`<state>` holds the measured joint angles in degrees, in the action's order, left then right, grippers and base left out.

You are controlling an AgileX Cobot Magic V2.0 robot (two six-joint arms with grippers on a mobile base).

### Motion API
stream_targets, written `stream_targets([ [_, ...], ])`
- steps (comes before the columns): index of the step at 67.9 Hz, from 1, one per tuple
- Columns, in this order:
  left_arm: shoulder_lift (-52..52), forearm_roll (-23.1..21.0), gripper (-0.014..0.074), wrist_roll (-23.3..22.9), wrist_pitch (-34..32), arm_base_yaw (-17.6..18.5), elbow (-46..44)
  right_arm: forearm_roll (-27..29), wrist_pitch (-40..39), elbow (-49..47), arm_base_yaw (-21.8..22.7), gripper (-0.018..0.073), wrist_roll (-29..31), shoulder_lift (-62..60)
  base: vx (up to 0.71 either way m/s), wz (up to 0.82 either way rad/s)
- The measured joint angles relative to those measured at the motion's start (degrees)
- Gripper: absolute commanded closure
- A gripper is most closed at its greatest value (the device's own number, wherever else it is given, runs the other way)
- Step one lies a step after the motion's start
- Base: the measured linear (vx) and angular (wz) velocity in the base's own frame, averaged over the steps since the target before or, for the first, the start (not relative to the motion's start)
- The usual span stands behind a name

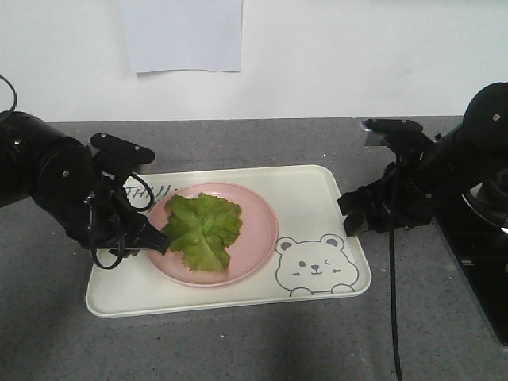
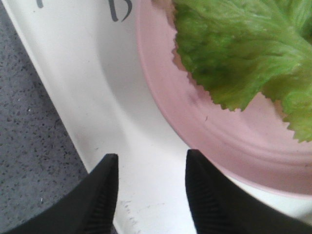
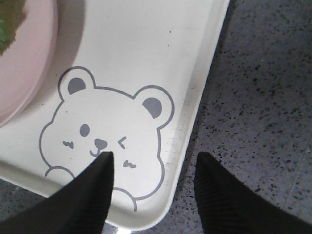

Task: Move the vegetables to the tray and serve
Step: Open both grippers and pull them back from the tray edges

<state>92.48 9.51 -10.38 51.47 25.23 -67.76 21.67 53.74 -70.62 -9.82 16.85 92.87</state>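
Even indoor light; soft shadows; wrist views slightly blurred

The tray lies on the worktop. On the tray sits a plate, left of the bear drawing. The lettuce leaf lies on the plate.

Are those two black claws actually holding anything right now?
No. The left gripper and right gripper are both open and empty, over the tray's edges.

Glossy smooth cream plastic tray; glossy pink plate; crinkly matt lettuce leaf; speckled grey stone-look countertop; ribbed black fingertips.
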Motion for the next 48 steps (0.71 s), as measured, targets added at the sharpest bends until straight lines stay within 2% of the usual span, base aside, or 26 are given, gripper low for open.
stream_targets([
  [8,-0.5,0.3,0.0271,0.0,1.2,0.0,-0.1,-0.3,-1.1,0.0,0.0,0.0265,-0.1,-3.2,0.00,0.00],
  [18,-2.7,0.5,0.0287,0.0,1.9,0.0,-0.1,0.2,-4.1,0.0,0.0,0.0398,1.0,-8.5,0.00,0.00],
  [29,-6.6,0.5,0.0399,0.0,1.9,0.0,-0.1,0.8,-5.2,0.0,0.0,0.0576,4.1,-13.2,0.00,0.00],
  [40,-14.0,0.0,0.0584,0.0,0.9,0.0,-0.1,1.9,-5.7,1.9,0.0,0.0568,7.4,-19.0,0.00,0.00],
  [48,-21.9,-2.6,0.0604,0.1,-3.0,0.0,0.0,5.5,-9.4,8.0,0.0,0.0566,12.7,-25.6,0.00,0.00],
])
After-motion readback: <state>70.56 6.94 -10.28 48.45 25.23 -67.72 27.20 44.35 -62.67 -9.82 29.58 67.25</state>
